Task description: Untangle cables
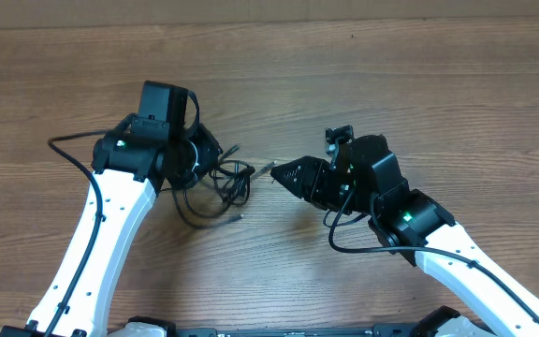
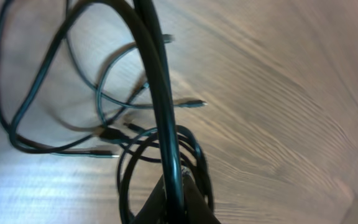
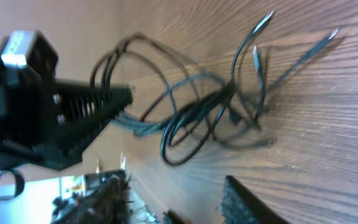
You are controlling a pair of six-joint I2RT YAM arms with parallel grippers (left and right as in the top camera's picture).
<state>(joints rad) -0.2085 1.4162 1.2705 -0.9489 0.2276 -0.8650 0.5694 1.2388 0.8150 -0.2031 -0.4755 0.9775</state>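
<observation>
I see the cables (image 1: 225, 183) as a loose tangle of thin black loops with small plugs, hanging above the wooden surface (image 1: 363, 84) between the arms. The left wrist view shows the left gripper (image 2: 174, 198) pinched on one strand, which is hidden overhead. The right gripper (image 1: 284, 174) is partly open.

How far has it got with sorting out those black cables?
Early days. Done: nothing looks separated; the cables hang as one knot of overlapping loops above the table, only a few plug ends poking free. In hand: the left gripper appears shut on one strand, while the right gripper is open, pointing at the knot. Remaining: pulling every cable apart.
</observation>
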